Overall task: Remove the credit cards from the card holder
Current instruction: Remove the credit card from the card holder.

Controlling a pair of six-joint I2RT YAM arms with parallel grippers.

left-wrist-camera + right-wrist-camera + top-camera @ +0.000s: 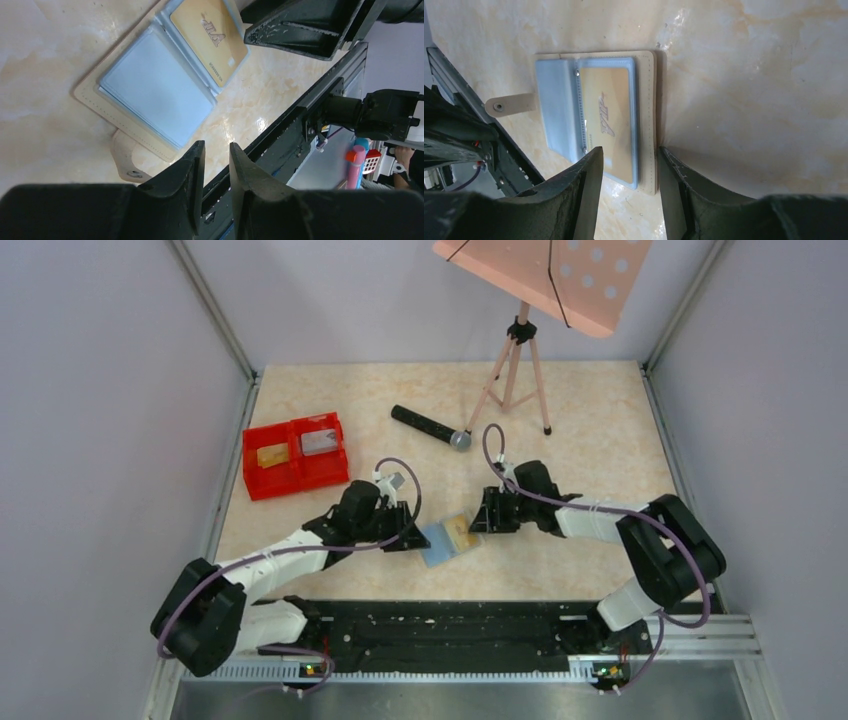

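Note:
The card holder [447,540] lies open and flat near the table's front, with its light-blue panels [155,90] facing up. A gold credit card [210,35] sits in its right-hand sleeve [606,120]. My left gripper [405,535] hangs just left of the holder, its jaws [217,157] a narrow gap apart with nothing between them. My right gripper [482,520] is at the holder's right side. It is open [629,160], one finger over the gold card and the other just outside the holder's stitched edge. Two more credit cards, gold [272,455] and grey [318,442], lie in the red tray.
A red two-compartment tray [262,482] stands at the back left. A black microphone [430,427] lies behind the arms, beside a tripod stand [515,370] carrying a pink perforated board. A black rail [450,625] runs along the near edge. The holder's snap tab [506,105] sticks out toward the rail.

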